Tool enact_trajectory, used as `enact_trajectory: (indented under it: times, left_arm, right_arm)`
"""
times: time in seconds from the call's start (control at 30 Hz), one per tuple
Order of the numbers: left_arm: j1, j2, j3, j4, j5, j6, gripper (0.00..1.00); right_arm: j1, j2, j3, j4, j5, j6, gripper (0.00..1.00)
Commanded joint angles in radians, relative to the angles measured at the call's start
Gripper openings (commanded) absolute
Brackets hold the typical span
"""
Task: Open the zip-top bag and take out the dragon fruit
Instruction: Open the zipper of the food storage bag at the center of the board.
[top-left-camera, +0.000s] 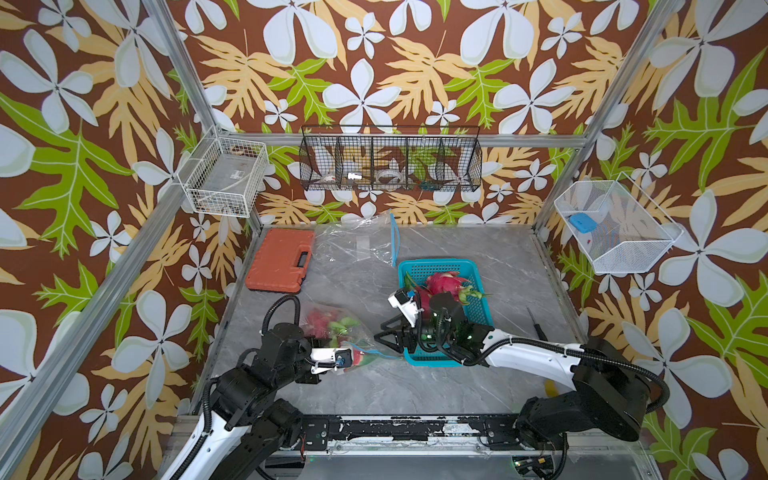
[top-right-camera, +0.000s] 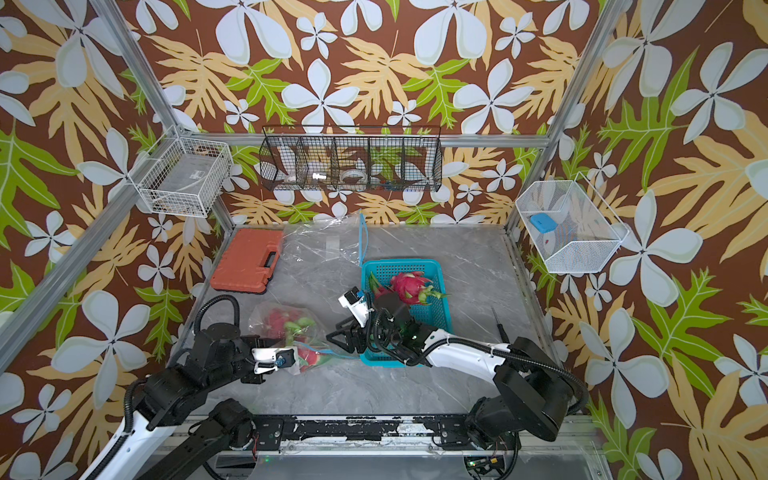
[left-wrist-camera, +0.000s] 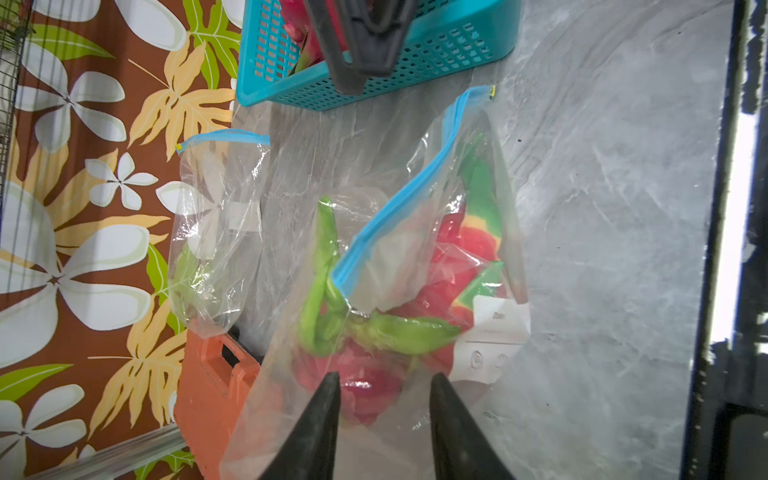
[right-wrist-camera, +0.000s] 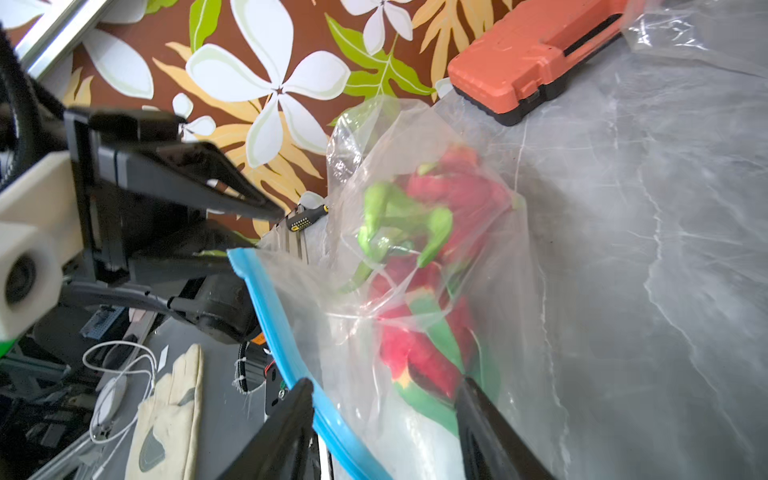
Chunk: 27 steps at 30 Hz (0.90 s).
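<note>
i see left gripper (left-wrist-camera: 384, 399) parted, above clear blue-zip plastic bag (left-wrist-camera: 415, 257) | right gripper (right-wrist-camera: 384, 401) parted near its mouth | pink green-scaled dragon fruit (top-left-camera: 328, 324) inside bag; more in teal basket (top-left-camera: 478, 270)

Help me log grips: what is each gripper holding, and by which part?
Nothing is gripped. The left gripper stands open at the bagged dragon fruit; the right gripper stands open near the bag's blue zip strip.

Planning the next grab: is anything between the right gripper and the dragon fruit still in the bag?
Yes. The clear bag film still wraps the dragon fruit, and its blue zip strip lies beyond the right gripper.
</note>
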Motion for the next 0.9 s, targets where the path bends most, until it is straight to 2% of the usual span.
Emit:
enact_trajectory:
  times: [0.0, 0.1, 0.17, 0.3, 0.4, 0.47, 0.53, 0.6, 0.63, 0.7, 0.83, 0.87]
  left_arm:
    - [0.002, 0.001, -0.009, -0.06, 0.078, -0.049, 0.36]
    - [0.002, 0.05, -0.061, 0.007, 0.088, -0.046, 0.43]
    - [0.002, 0.086, -0.088, 0.062, 0.083, -0.018, 0.55]
    - [0.002, 0.134, -0.137, 0.184, 0.103, 0.038, 0.69]
    - [0.002, 0.155, -0.183, 0.287, 0.107, 0.071, 0.7]
    - [0.002, 0.169, -0.212, 0.338, 0.111, 0.09, 0.7]
    - [0.002, 0.181, -0.244, 0.387, 0.103, 0.107, 0.66]
    - [0.002, 0.193, -0.269, 0.438, 0.089, 0.12, 0.58]
    - [0.002, 0.198, -0.274, 0.445, 0.087, 0.132, 0.54]
    - [0.002, 0.202, -0.28, 0.444, 0.085, 0.153, 0.39]
    - [0.002, 0.163, -0.279, 0.372, 0.07, 0.185, 0.03]
    - [0.002, 0.141, -0.279, 0.332, 0.067, 0.205, 0.0]
  right_arm:
    - [0.0, 0.075, 0.099, -0.171, 0.036, 0.105, 0.58]
    - [0.025, 0.187, 0.217, -0.329, 0.025, 0.108, 0.59]
    - [0.052, 0.229, 0.267, -0.392, 0.038, 0.083, 0.59]
    - [0.059, 0.314, 0.299, -0.365, -0.036, 0.145, 0.6]
    - [0.072, 0.361, 0.324, -0.331, -0.086, 0.176, 0.53]
    - [0.073, 0.39, 0.328, -0.285, -0.131, 0.218, 0.41]
    - [0.073, 0.4, 0.336, -0.267, -0.149, 0.228, 0.24]
    - [0.072, 0.394, 0.343, -0.261, -0.149, 0.228, 0.07]
    - [0.07, 0.389, 0.344, -0.263, -0.142, 0.228, 0.01]
    - [0.063, 0.376, 0.345, -0.268, -0.125, 0.227, 0.0]
    - [0.047, 0.332, 0.331, -0.31, -0.064, 0.191, 0.0]
    - [0.042, 0.324, 0.326, -0.317, -0.049, 0.187, 0.0]
